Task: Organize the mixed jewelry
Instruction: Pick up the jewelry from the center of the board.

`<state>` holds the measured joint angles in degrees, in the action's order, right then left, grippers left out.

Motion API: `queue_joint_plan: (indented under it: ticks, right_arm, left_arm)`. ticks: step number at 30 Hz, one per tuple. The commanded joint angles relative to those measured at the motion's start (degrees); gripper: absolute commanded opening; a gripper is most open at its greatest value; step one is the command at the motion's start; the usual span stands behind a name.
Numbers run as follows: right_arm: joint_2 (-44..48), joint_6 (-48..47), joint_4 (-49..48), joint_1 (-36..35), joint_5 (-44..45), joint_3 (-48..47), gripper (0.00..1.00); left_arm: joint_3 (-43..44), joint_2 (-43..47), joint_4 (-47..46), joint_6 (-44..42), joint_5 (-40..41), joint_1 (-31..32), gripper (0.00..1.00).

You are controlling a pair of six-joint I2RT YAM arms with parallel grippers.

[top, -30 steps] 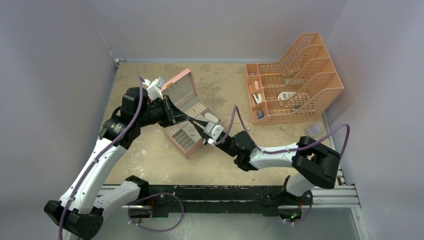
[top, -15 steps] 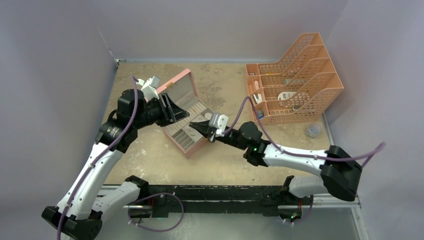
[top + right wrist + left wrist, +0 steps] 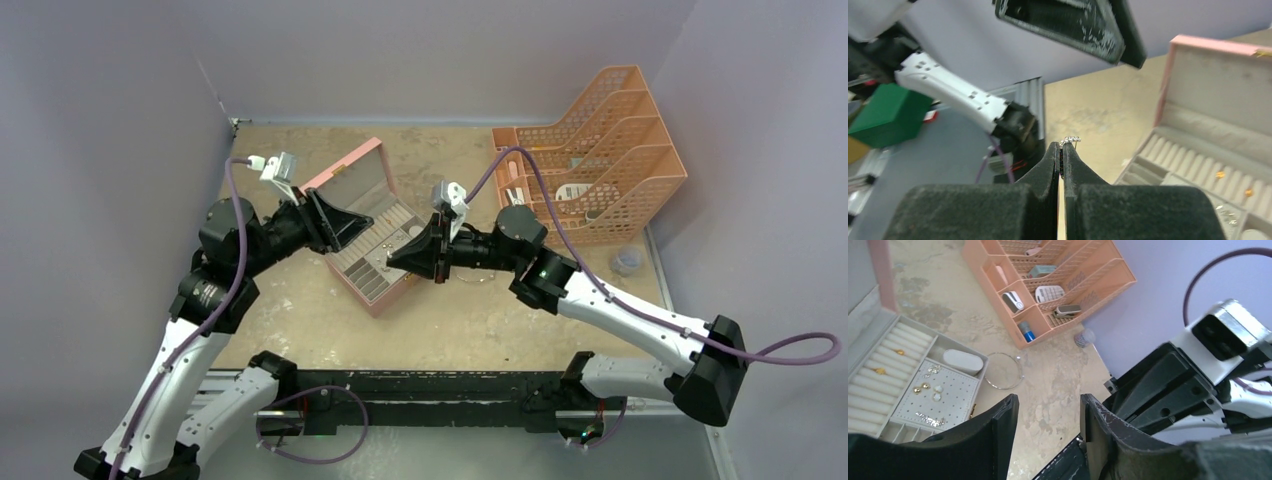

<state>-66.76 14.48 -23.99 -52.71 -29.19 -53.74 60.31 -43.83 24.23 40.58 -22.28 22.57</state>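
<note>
Pinching a small silvery chain-like piece (image 3: pixel 1070 139) at its very tips, my right gripper (image 3: pixel 1061 150) is clamped tight on it, and the piece stands just proud of the tips. Seen from above, those tips sit over the near right part of the pink rectangular box with grey lining (image 3: pixel 384 302); how high above it I cannot tell. The box lies open toward the left side of the sandy mottled table (image 3: pixel 450 325), its lid raised toward the far left corner.

My left gripper (image 3: pixel 1048 405) hangs by that raised lid with its fingers (image 3: pixel 1003 435) apart and nothing between them (the two grippers point at each other across the box, near but not touching).

In the ribbed rolls of the lining sit small gold rings (image 3: pixel 879 371), and tiny gold and silvery studs (image 3: pixel 930 390) lie on the perforated pad beside them. One large thin wire hoop (image 3: pixel 1000 388) lies flat on the table just beside the box's right edge.

At the far right corner stands a peach mesh plastic file organiser (image 3: pixel 610 150), well apart from the box, and a small clear round container (image 3: pixel 625 262) rests by the right edge. Bare table runs along the near edge and between box and organiser. Pale grey walls (image 3: pixel 100 150) close the left, far and right edges.
</note>
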Motion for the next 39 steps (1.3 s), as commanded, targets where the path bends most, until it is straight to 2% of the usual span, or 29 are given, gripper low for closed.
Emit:
queue_joint_plan:
  ticks: [1,5,7,12,14,17,19,21,24,27,29,32,37,39]
  right_arm:
    - [2.96,6.94,2.7,0.68,-10.7,-2.39,0.0]
    - [3.83,9.43,1.75,0.67,-14.89,-3.87,0.0]
    - [3.76,11.7,0.76,0.68,-18.07,-4.81,0.0]
    - [3.53,15.84,-2.43,0.76,-28.38,-6.0,0.0]
    - [3.61,19.08,-6.19,0.89,-32.41,-5.34,0.0]
    - [3.34,23.15,-10.82,1.18,-37.67,-4.98,0.0]
    - [3.47,24.55,-11.9,1.2,-38.99,-5.25,0.0]
    - [3.61,24.33,-11.46,1.29,-39.77,-5.83,0.0]
    - [3.62,23.49,-10.61,1.29,-39.78,-6.05,0.0]
    - [2.89,22.4,-10.66,1.29,-40.32,-6.24,0.0]
    - [2.04,21.83,-10.66,1.29,-40.5,-6.78,0.0]
    - [0.23,21.15,-11.14,1.29,-40.85,-8.55,0.0]
    - [-1.04,28.0,-18.96,1.29,-38.16,-7.26,0.0]
    - [-1.3,28.36,-17.16,1.53,-35.78,-7.32,0.0]
  left_arm:
    - [-0.74,1.24,-6.38,-1.14,-6.49,-0.2,0.49]
    - [1.45,-0.14,-3.55,7.55,-12.56,-0.24,0.5]
    - [1.35,-0.37,-4.07,9.09,-16.99,-0.22,0.5]
    - [-1.75,3.32,-6.18,3.92,-17.74,-0.24,0.5]
    - [-4.96,5.24,-11.63,3.16,-20.07,-0.24,0.48]
    - [-9.62,6.3,-24.45,4.8,-32.59,-0.24,0.47]
    - [-11.97,6.36,-32.62,7.63,-37.77,-0.19,0.46]
    - [-12.76,5.84,-36.52,9.53,-40.74,-0.19,0.48]
    - [-12.68,4.47,-37.34,11.69,-42.76,-0.16,0.51]
    - [-15.37,3.3,-45.88,18.84,-46.39,-0.16,0.53]
    - [-16.82,2.04,-49.97,25.27,-47.12,-0.08,0.53]
    - [-18.01,1.31,-52.38,27.22,-47.34,0.24,0.53]
    - [-18.79,4.55,-49.0,16.11,-40.7,0.46,0.52]
    - [-15.82,3.77,-41.58,11.03,-36.9,0.46,0.48]
